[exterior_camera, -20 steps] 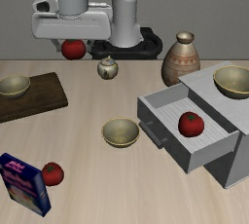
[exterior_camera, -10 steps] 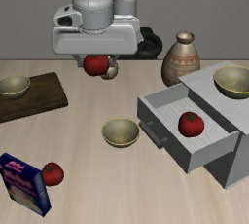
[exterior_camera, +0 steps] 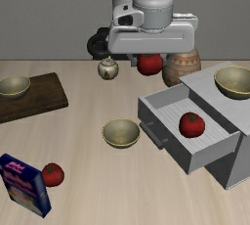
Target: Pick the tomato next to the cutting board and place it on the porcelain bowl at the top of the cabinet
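Now fingers (exterior_camera: pixel 148 59), clamped on tomato (exterior_camera: pixel 149 67), sit farther toward 3 o'clock than before, nearer the porcelain bowl (exterior_camera: pixel 233 82).

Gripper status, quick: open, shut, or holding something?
Gripper: shut on the tomato, held in the air beside the brown vase.

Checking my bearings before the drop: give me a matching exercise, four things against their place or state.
Things: 1 box; 2 vase; 3 cutting board; 4 gripper.
Places or states: A shut on the carried tomato; B standing behind the cabinet; C exterior view's lower left, beside a loose tomato; D exterior view's left edge, under a bowl.
Pairs: 1-C; 2-B; 3-D; 4-A.
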